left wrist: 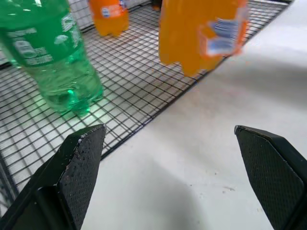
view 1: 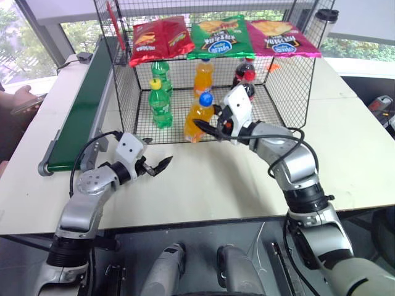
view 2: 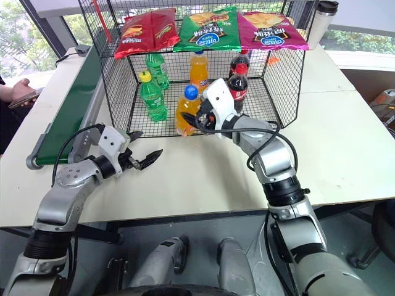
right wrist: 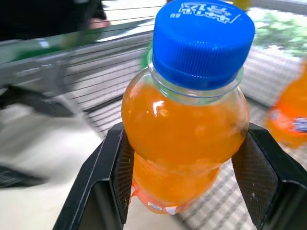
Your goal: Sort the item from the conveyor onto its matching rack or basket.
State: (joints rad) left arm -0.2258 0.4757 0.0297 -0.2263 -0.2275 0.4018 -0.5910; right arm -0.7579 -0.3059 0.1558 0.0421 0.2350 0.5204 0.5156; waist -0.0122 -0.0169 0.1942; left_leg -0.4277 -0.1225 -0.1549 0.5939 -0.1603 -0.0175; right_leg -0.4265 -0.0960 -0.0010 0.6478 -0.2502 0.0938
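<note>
Nearest the head camera, the left jaws [view 1: 157, 166] hang spread wide and empty over the pale desk [view 1: 203, 185], at about seven o'clock from the bottle. Windows with green trees run along the far side of the room, and a person's hand [view 1: 24, 98] rests at nine o'clock, beyond the desk edge. Alongside it the conveyor [view 1: 77, 117] stretches as a dark green belt towards eleven o'clock.

At twelve o'clock stands the black wire cage [view 1: 290, 92], its open front facing the robot. Just at that front edge the right jaws [right wrist: 184, 172] are clamped on the orange soda bottle [view 1: 199, 117], one black pad on each side of its body below the shoulder, blue cap [right wrist: 204, 40] upright above them; white characters on the cap can't be read.

Inside the cage stand two green bottles [view 1: 160, 105], an orange-capped orange bottle [view 1: 203, 77] and two dark cola bottles [view 1: 245, 74]. On its mesh top lie three crisp bags: red [view 1: 162, 38], green [view 1: 219, 37] and pink [view 1: 282, 37]; their lettering is unreadable.
</note>
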